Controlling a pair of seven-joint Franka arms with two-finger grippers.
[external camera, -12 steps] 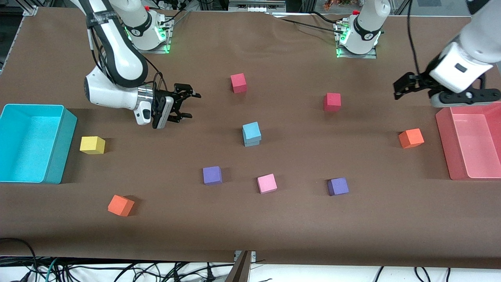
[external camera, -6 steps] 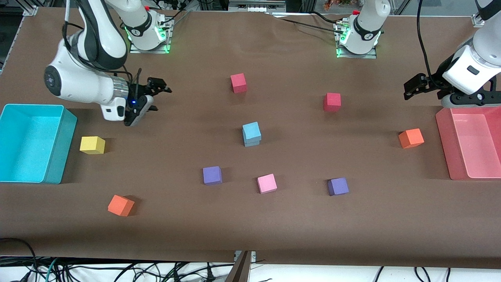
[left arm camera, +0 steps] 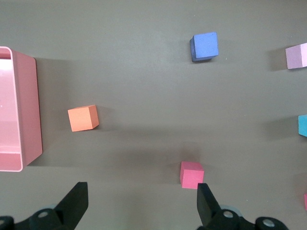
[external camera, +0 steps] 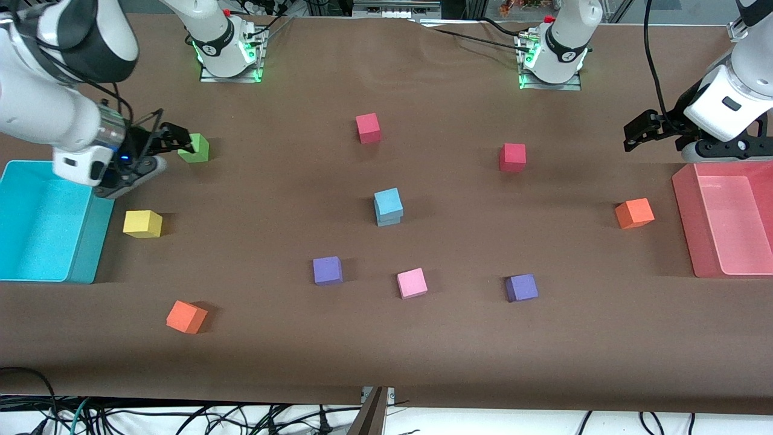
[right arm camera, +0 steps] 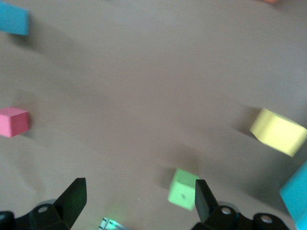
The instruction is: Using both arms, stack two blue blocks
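Both jaws spread, empty: right gripper [external camera: 172, 139] by green cube [external camera: 197, 148], left gripper [external camera: 641, 130] above pink bin [external camera: 682, 199]. Blue blocks [external camera: 388, 206] stacked mid-table, 12 o'clock of pink cube [external camera: 412, 283]. No readable writing.

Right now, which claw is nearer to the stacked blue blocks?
Neither clearly. The right claw sits open by the green cube near the cyan bin; the left claw sits open above the pink bin. Both are well away from the stacked blue blocks mid-table.
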